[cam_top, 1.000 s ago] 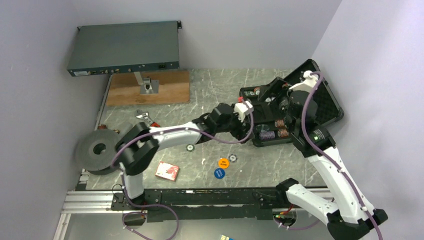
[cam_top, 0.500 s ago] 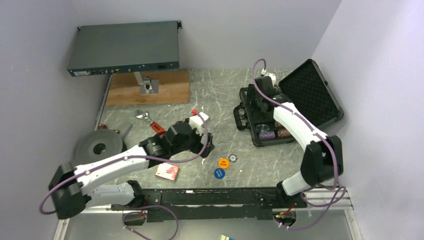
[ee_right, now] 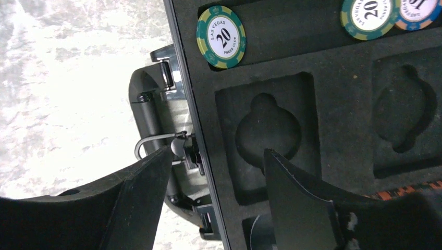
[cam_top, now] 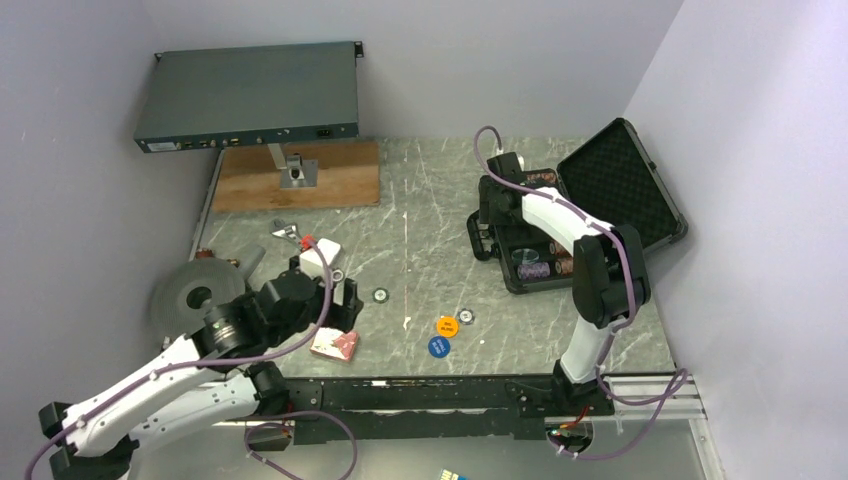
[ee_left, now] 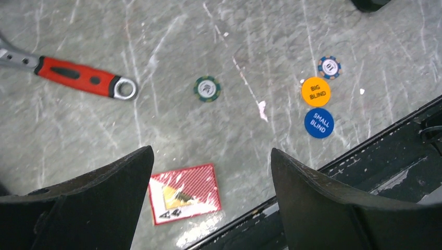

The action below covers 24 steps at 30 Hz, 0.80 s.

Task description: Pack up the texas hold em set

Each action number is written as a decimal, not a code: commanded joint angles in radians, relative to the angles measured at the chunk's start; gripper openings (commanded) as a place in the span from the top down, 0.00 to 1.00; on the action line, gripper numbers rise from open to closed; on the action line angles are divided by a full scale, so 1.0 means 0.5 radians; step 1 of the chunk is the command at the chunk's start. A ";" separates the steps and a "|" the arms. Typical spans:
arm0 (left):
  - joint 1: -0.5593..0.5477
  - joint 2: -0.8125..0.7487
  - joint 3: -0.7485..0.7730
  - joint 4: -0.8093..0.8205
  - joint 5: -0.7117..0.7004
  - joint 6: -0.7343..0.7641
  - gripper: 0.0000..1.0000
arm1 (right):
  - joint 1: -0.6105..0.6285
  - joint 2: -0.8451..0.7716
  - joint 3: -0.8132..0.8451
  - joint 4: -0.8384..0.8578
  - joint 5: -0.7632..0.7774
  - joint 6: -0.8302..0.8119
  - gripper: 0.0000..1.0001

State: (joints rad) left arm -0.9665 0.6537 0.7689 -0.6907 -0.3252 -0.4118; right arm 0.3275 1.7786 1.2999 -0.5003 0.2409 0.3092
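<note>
The left gripper (ee_left: 211,159) hangs over the table with jaws spread wide and empty. The red card deck (ee_left: 182,194) lies just beneath it, a green poker chip (ee_left: 207,88) ahead of its fingertips, and the orange disc (ee_left: 316,91) and blue disc (ee_left: 318,123) off to its right. The right gripper (ee_right: 218,156), also spread and holding nothing, is poised above the edge of the open black case (ee_right: 339,67), a green chip marked 20 (ee_right: 221,36) resting in the foam ahead of it.

Plain pale lilac walls (cam_top: 70,200) close in a grey marbled tabletop (cam_top: 430,190) on its left, far and right sides. At far left lies a brown wooden board (cam_top: 345,180), with a flat dark grey metal box (cam_top: 250,100) at its far edge. The light is even.
</note>
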 commanded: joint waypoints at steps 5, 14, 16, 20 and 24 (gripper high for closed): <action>0.003 -0.228 0.105 -0.418 -0.219 -0.064 0.10 | -0.011 0.218 0.161 -0.034 -0.059 -0.069 0.43; 0.003 -0.358 0.064 -0.325 -0.184 0.041 0.10 | 0.043 0.375 0.229 -0.065 -0.279 -0.135 0.97; 0.002 -0.370 0.058 -0.314 -0.186 0.047 0.10 | 0.127 0.406 0.254 -0.073 -0.281 -0.178 1.00; 0.003 -0.389 0.047 -0.301 -0.179 0.059 0.10 | 0.329 0.468 0.360 -0.114 -0.260 -0.215 1.00; 0.003 -0.406 0.040 -0.290 -0.175 0.063 0.10 | 0.491 0.508 0.463 -0.105 -0.364 -0.154 1.00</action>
State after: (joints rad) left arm -0.9661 0.4648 0.7818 -0.8558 -0.3946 -0.4011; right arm 0.4263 1.9846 1.4704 -0.6132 0.2703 0.2237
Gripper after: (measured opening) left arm 0.897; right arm 0.291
